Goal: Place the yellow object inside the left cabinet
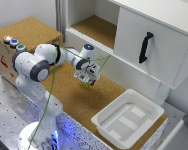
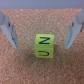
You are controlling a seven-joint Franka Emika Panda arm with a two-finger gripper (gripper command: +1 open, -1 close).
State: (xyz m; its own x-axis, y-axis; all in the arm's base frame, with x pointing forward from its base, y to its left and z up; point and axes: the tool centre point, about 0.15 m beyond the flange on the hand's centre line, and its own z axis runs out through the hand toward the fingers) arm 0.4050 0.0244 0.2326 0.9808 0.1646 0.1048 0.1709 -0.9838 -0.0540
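Exterior view. Yellow object [image 1: 86, 84]: only a speck of yellow shows under the gripper [image 1: 87, 80], on the cork desk [image 1: 74, 100], roughly mid-surface, nearer the back edge below the cabinets than the front edge. Shape not readable here; the fingers and wrist body cover most of it. Left cabinet [image 1: 96, 27]: white, doorless, brown cork floor, behind the desk's back edge and a step higher; its top is cut off by the frame. Beside it, toward the exterior view's right, a closed white door with a black handle [image 1: 145, 47]. White tray [image 1: 128, 120] sits at the desk's right front corner. Cork-topped box with coloured buttons [image 1: 16, 42] stands at the exterior view's left. Arm bent at the elbow, forearm reaching out low over the desk, wrist pointing straight down; a thin yellow-green cable [image 1: 51, 80] trails along it.

Wrist view. Yellow object [image 2: 44, 46] reads as a small yellow-green cube with black markings on its upper face, lying on cork. Gripper [image 2: 42, 30]: fingers spread wide, one on each side of the cube, neither touching it. Fingertips are blurred.
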